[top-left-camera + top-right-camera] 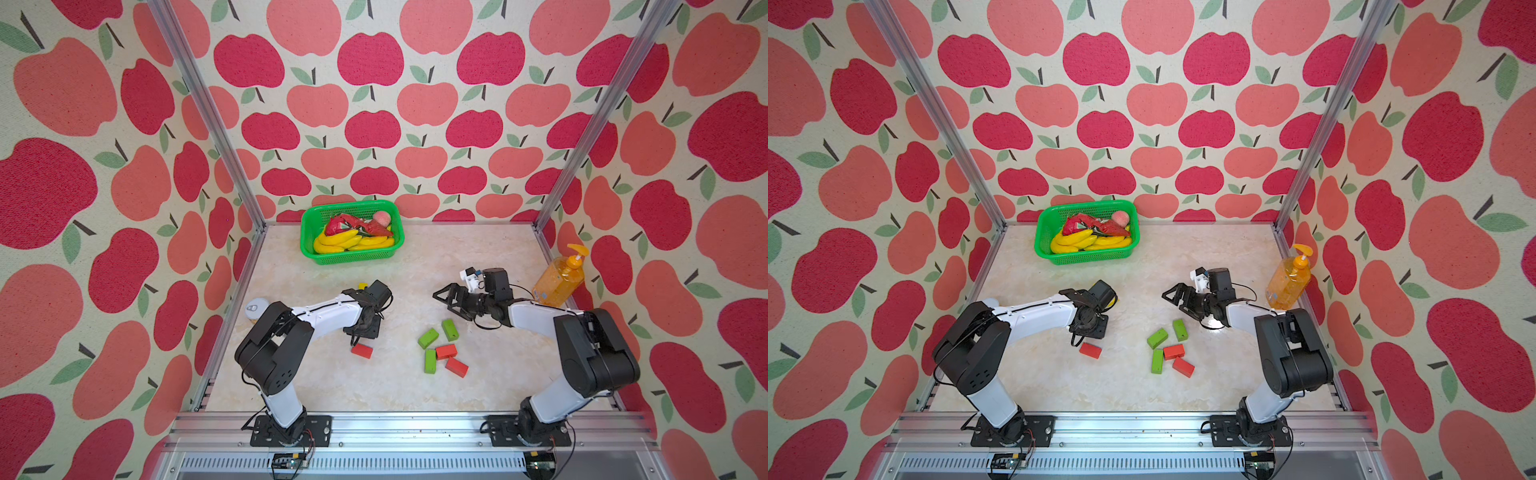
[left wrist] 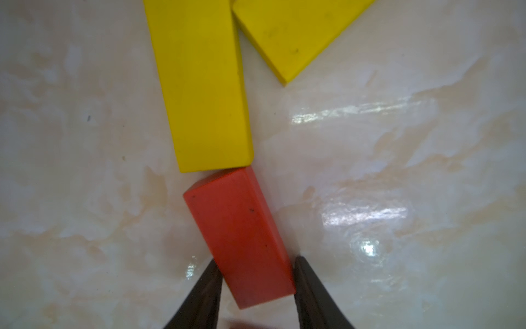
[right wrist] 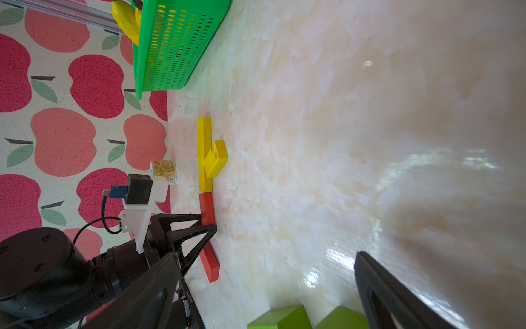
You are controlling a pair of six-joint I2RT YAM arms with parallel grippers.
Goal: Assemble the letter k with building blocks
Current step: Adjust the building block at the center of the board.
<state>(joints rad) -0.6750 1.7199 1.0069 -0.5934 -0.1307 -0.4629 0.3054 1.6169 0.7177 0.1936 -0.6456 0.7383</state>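
At the far left a tin can (image 1: 257,309) is standing by the wall while I am finishing the stem of the K. My left gripper (image 2: 255,259) is pointing down over the stem red block (image 2: 239,236), jaws a block's width apart and close against its long sides. Whether they are pinching it or only flanking it, I cannot tell. That block is lying flat on the marbled tabletop (image 1: 332,386), one corner touching the end of the long yellow block (image 2: 203,85) and skewed slightly off its line. An angled yellow block (image 2: 290,31) is forming the upper arm. Just beside my left wrist a spare red block (image 1: 362,351) is lying loose, and I judge it the likely lower leg. The next move is calling for squaring the stem piece, then lifting straight off without dragging it. Further right, three green blocks (image 1: 428,338) and two clustered red blocks (image 1: 446,351) are lying together. My right gripper (image 1: 440,297) is hovering empty just beyond them, jaws spread wide, near the orange soap bottle (image 1: 559,280).
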